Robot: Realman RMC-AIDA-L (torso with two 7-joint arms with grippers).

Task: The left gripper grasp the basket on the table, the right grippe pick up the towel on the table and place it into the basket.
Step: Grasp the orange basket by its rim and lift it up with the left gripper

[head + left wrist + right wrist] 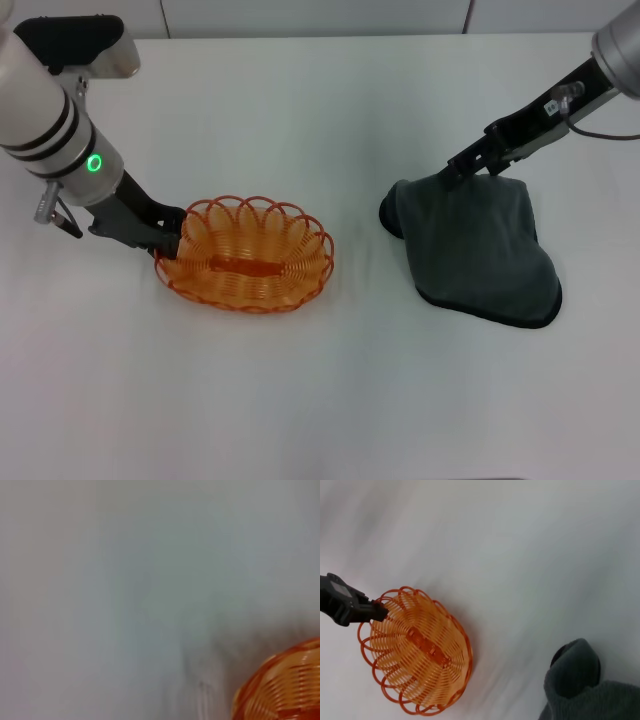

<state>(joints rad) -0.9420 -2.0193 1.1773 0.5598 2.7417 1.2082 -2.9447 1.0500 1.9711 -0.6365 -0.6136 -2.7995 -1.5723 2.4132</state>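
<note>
So, head view first: the basket (246, 255) sits on the table (320, 400), and I'll place everything off it. The left gripper (168, 238) is right at the basket's left rim, fingers closed onto the looped wire edge as far as I can judge. The towel (482, 250) lies well to the right of the basket, rumpled and partly raised at its far edge, where the right gripper (452, 176) is pinched onto the cloth. It's dark grey with a stitched border, and it looks soft and floppy, so I'd expect it to drape and swing once it's up. That bunched far edge seems like the sensible spot to hold.

Left wrist view: only a curved bit of the basket (285, 685) in one corner against bare table. No fingers showing here.

Right wrist view: the basket (417, 655) shows whole, empty, with the left gripper (379, 612) clamped on one rim loop. The wire looks light and springy, so bracing it makes sense or it'd skid. A fold of the towel (580, 685) pokes in nearby, clear of the basket.
</note>
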